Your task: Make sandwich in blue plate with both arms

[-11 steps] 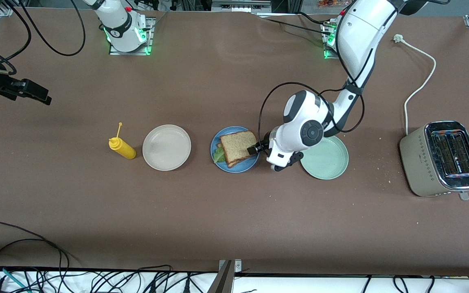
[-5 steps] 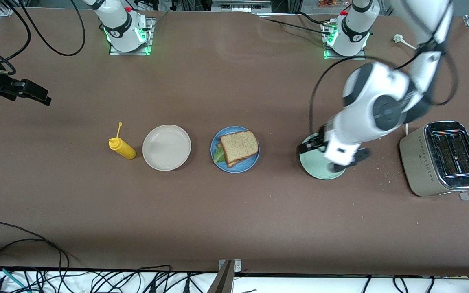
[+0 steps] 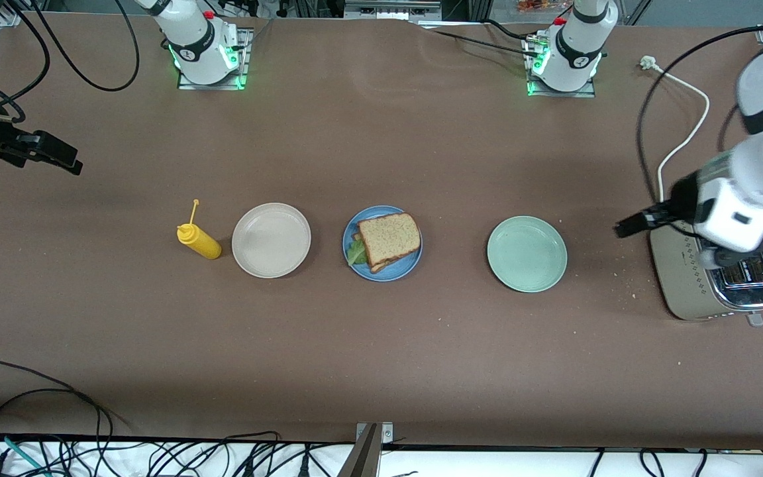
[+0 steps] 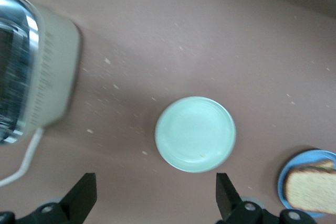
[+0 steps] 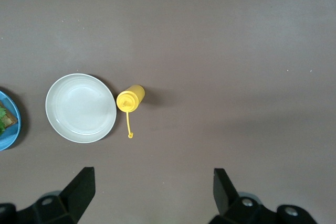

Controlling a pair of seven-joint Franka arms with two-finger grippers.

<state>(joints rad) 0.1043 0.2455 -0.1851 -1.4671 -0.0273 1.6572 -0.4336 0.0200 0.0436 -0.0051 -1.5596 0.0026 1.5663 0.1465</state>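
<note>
The sandwich [image 3: 388, 240], two brown bread slices with a green lettuce leaf poking out, lies on the blue plate [image 3: 388, 273] in the middle of the table. My left gripper [image 3: 622, 229] hangs open and holds nothing, over the table between the pale green plate [image 3: 527, 254] and the toaster [image 3: 719, 262]. Its wrist view shows the sandwich [image 4: 315, 190] on the blue plate [image 4: 281, 188] at one edge. My right gripper [image 3: 71, 161] waits open over the right arm's end of the table; the left gripper [image 4: 156, 198] and right gripper [image 5: 152, 190] each have nothing between their fingers.
A beige-white plate [image 3: 271, 240] and a yellow mustard bottle [image 3: 199, 241] stand beside the blue plate toward the right arm's end. The toaster's white cord [image 3: 683, 126] runs toward the arm bases. Crumbs lie around the toaster.
My left arm has pulled away from the sandwich, swung over the green plate and now hangs by the toaster. The right arm has not moved.
</note>
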